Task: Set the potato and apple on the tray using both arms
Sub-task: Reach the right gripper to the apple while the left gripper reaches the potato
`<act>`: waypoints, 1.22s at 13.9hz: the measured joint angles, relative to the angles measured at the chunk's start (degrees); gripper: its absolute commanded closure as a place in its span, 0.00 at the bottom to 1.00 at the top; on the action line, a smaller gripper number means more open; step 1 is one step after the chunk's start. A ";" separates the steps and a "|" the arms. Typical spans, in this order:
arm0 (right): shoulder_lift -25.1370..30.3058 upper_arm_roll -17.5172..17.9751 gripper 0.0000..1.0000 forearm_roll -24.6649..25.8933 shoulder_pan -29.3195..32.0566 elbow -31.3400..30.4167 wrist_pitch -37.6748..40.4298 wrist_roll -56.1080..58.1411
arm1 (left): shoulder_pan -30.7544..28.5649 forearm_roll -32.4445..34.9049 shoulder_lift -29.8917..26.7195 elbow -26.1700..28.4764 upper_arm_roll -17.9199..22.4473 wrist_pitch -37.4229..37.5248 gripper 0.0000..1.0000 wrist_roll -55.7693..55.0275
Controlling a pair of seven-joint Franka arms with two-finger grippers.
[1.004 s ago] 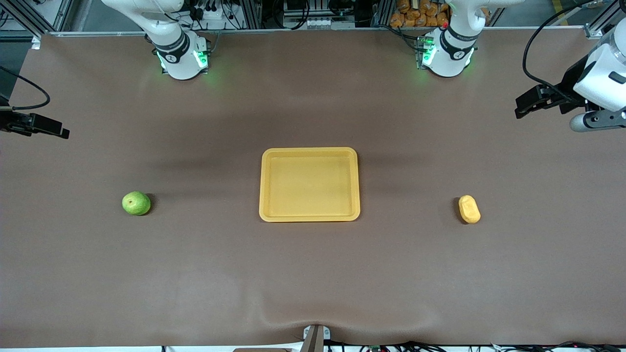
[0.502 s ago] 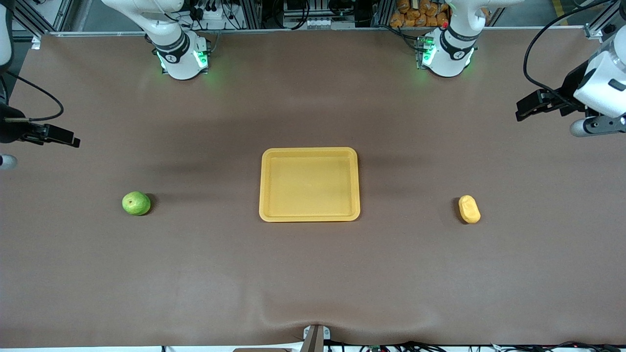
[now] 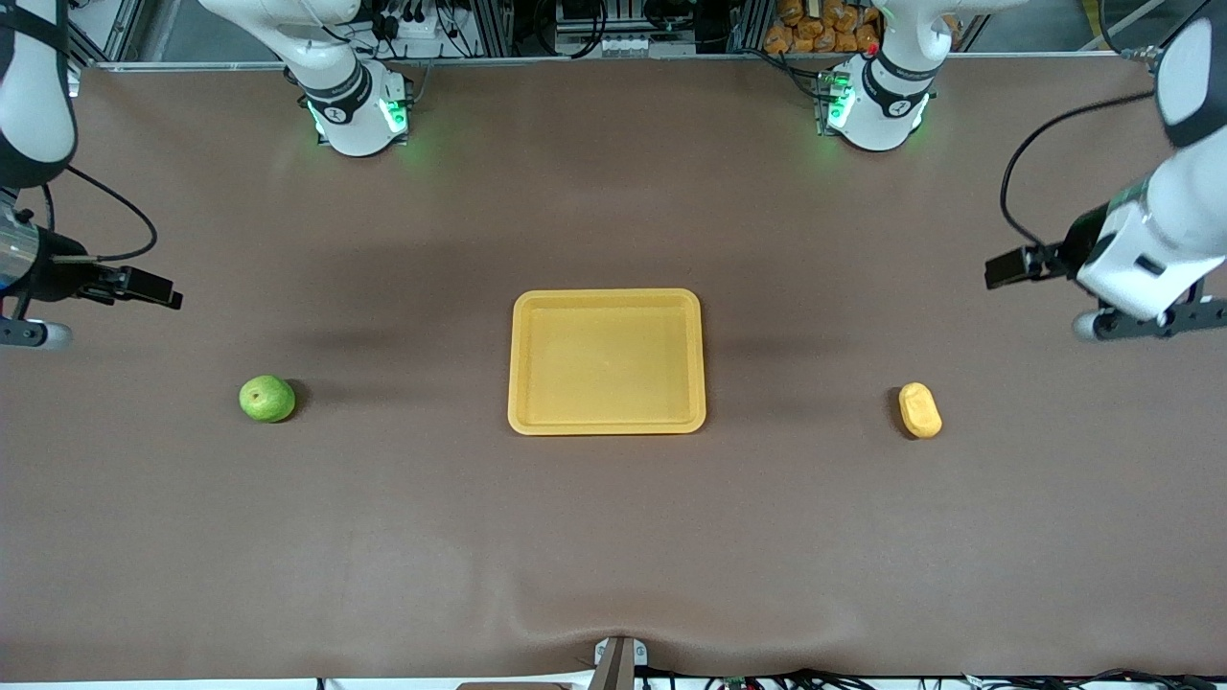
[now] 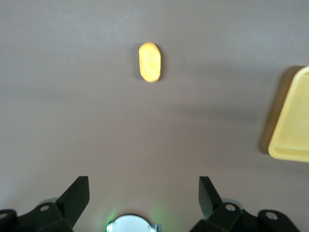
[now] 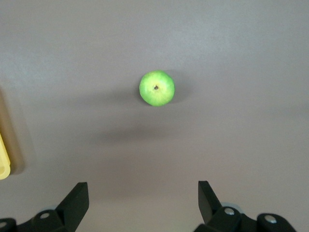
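Potato (image 3: 920, 410), a small smooth yellow-orange lump, lies on the brown worktop (image 3: 613, 537) toward the left arm's end; grab its narrow middle. Round green apple (image 3: 266, 399) may roll. Yellow plastic tray (image 3: 607, 425) sits between. Left gripper (image 4: 144, 197) and right gripper (image 5: 143, 197) hang open, empty.

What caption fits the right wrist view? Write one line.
Open right gripper above the brown table, the green apple ahead.
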State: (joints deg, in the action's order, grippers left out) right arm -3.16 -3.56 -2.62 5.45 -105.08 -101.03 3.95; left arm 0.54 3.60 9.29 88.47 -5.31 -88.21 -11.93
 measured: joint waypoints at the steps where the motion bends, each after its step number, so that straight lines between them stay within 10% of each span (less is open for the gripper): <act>1: -0.02 0.00 0.00 0.00 0.00 -1.45 -2.06 0.00 | -0.07 1.09 1.06 0.66 0.00 -1.77 0.00 0.00; 8: -1.34 -0.30 0.00 0.00 0.16 -13.55 -21.85 0.00 | -0.12 2.26 3.47 10.94 -0.05 -18.56 0.00 0.00; 17: -16.42 -0.33 0.00 0.00 0.17 -15.82 -37.07 0.00 | -1.84 3.65 13.95 13.90 0.16 -32.76 0.00 -0.09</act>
State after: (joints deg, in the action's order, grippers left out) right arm -19.59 -3.89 -2.62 5.62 -120.91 -138.10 3.95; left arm -1.30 7.25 23.24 102.37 -5.14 -120.97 -12.03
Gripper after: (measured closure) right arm 0.000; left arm 0.000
